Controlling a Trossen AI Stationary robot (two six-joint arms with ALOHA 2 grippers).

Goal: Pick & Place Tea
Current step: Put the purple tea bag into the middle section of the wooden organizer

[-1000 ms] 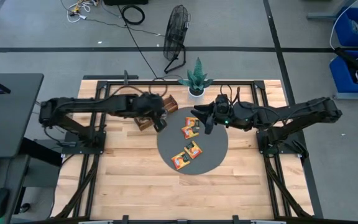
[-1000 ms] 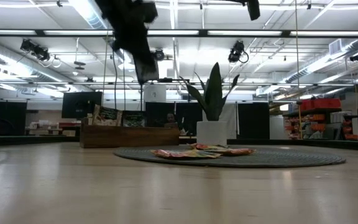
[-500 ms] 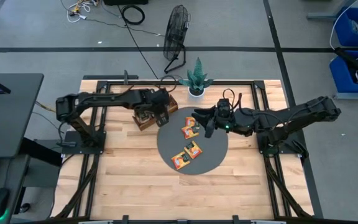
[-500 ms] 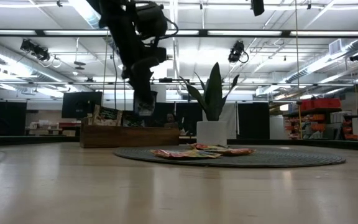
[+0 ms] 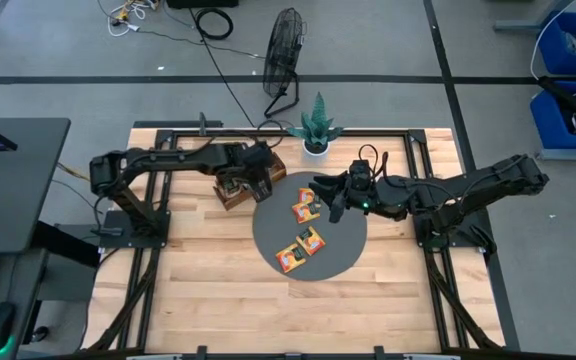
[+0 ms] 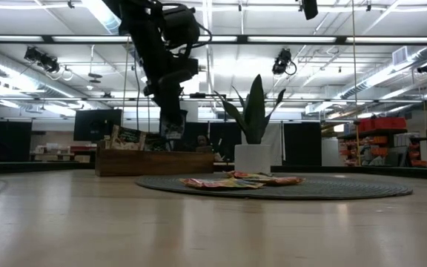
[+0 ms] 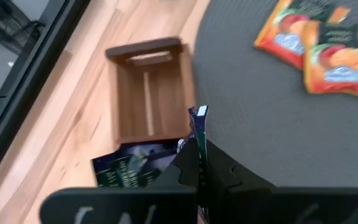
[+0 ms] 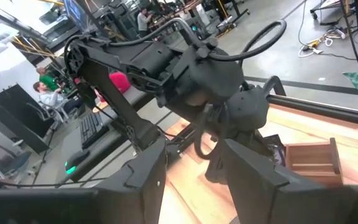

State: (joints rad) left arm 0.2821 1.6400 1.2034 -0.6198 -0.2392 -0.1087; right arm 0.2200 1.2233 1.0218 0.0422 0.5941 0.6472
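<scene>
A dark round mat (image 5: 340, 250) carries several orange-yellow tea sachets (image 5: 306, 208), lying flat. At its far left the brown wooden divided tray (image 5: 236, 188) rests on the table; a dark sachet (image 7: 128, 169) sits in one of its compartments. My left gripper (image 5: 259, 188) hangs just above the tray's mat-side end, shut on a dark blue tea sachet (image 7: 197, 117). My right gripper (image 5: 330, 200) hovers open high over the mat's far part, nothing between its fingers (image 8: 253, 177). My left gripper pinches the dark blue sachet between its two fingers, coming from above and slanting down. The sachet shows edge-on, its free end (image 7: 198, 113) sticking out past the fingertips. It is lifted clear, above the seam between tray and mat.
A potted plant (image 5: 315, 132) stands at the table's far edge behind the mat, and a fan (image 5: 286, 55) on the floor beyond. The tray's other compartment (image 7: 148, 93) shows bare wood. The near half of the table (image 5: 268, 310) is bare wood.
My left gripper has come down with the dark blue sachet toward the wooden tray, tipping a little, and is still moving. It has stayed shut.
</scene>
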